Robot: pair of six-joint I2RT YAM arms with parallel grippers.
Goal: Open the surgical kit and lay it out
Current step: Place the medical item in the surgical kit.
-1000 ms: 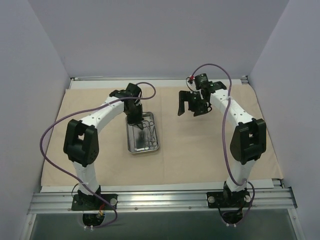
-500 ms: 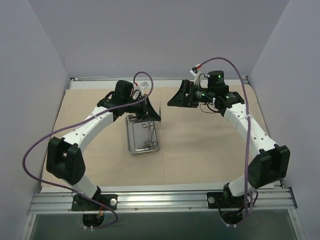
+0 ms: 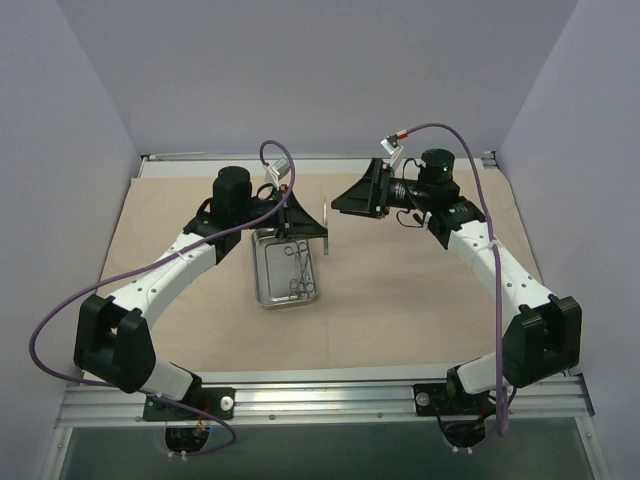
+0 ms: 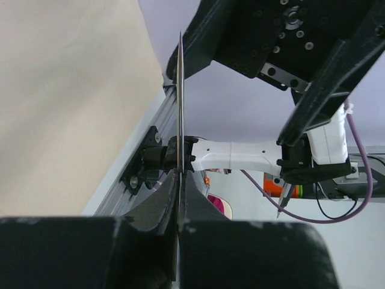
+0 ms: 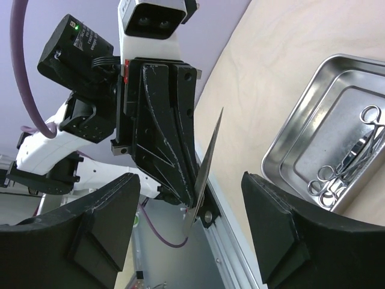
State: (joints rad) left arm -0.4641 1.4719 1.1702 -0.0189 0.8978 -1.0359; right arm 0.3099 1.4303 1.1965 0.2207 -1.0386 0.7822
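Two robot arms meet in mid-air above a beige cloth [image 3: 400, 290] spread flat beneath them. The left tool [image 3: 315, 222] is clamped on a thin pointed metal instrument [image 3: 327, 222], held upright and edge-on just beside the steel tray [image 3: 258, 270]. The tray sits on the cloth, with ring-handled instruments [image 3: 298, 270] lying inside. The right tool [image 3: 338, 203] faces the instrument, fingers apart, near but not touching. This looks like a handover of the instrument. Next, the right tool's fingers must straddle the thin instrument squarely before closing.
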